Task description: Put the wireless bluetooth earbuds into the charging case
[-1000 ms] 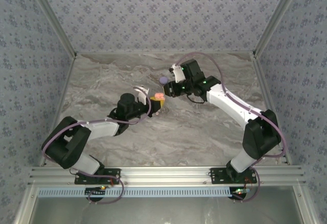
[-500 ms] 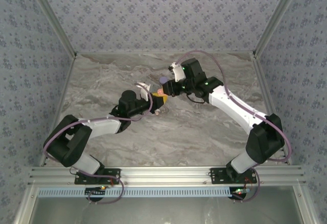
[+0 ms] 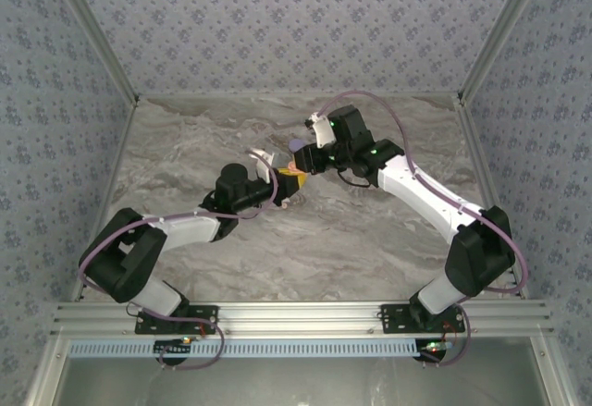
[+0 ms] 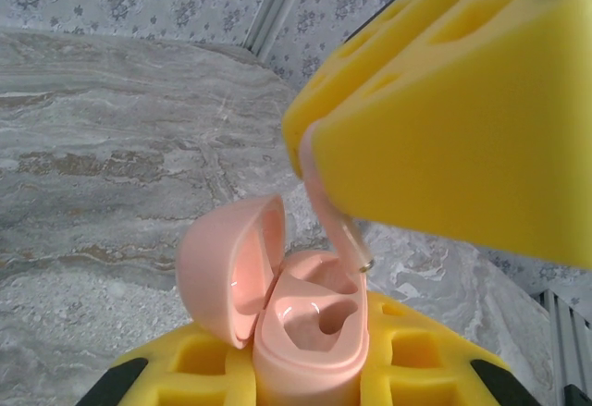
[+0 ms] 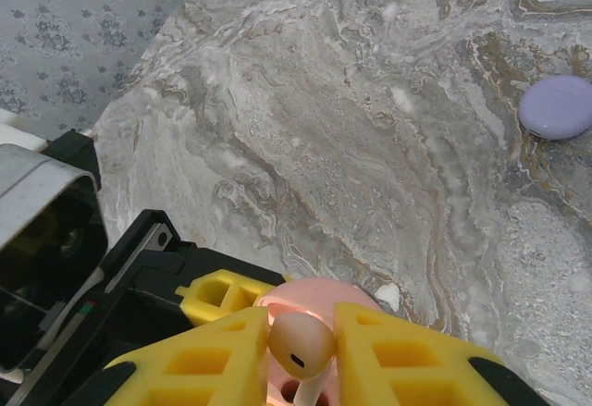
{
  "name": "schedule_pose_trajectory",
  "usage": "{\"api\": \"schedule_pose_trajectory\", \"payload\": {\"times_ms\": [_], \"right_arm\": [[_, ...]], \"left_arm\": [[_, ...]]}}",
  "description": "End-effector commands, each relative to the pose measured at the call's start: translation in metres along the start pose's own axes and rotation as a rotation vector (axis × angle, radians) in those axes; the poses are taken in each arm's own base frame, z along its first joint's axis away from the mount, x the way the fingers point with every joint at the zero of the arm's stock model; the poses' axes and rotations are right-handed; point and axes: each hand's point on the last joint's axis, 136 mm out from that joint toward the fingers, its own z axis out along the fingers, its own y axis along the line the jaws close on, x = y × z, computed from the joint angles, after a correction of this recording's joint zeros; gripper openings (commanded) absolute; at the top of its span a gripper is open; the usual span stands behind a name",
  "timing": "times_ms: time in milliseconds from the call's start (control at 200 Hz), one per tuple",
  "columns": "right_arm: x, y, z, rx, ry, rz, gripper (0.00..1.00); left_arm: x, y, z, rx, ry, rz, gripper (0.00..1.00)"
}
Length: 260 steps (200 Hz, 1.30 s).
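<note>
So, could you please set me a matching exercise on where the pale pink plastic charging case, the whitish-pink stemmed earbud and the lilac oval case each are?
Things:
1. pale pink plastic charging case
2. whitish-pink stemmed earbud
3. lilac oval case

Places:
A. lying on the grey marble table
B. held by the left gripper, lid open
C. pinched in the right gripper, stem down

Pairs: 1-B, 2-C, 3-A
</note>
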Motion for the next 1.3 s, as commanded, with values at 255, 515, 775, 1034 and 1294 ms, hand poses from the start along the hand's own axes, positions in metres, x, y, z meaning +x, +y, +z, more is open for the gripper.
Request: {"api": "schedule_pose_trajectory", "payload": {"times_ms": [255, 515, 775, 1034, 1294], "right_arm": [[-0.016, 0.008, -0.010, 0.010, -0.061, -0.038, 0.25], [-0.013, 0.009, -0.010, 0.011, -0.053, -0.041, 0.25], [-0.008, 0.009, -0.012, 0.008, -0.049, -0.039, 0.25], [-0.005, 0.009, -0.016, 0.013, -0.049, -0.041, 0.25], [-0.002, 0.011, -0.013, 0.000, -0.030, -0.041, 0.25]], "left_arm": [[-0.028, -0.021, 0.005, 0.077, -0.066, 0.006, 0.07], [-0.033, -0.017, 0.005, 0.049, -0.085, -0.022, 0.07], [-0.038, -0.013, 0.004, 0.021, -0.102, -0.031, 0.06], [-0.039, -0.011, 0.002, -0.002, -0.109, -0.028, 0.06], [-0.039, -0.018, 0.002, 0.035, -0.094, -0.008, 0.06]]}}
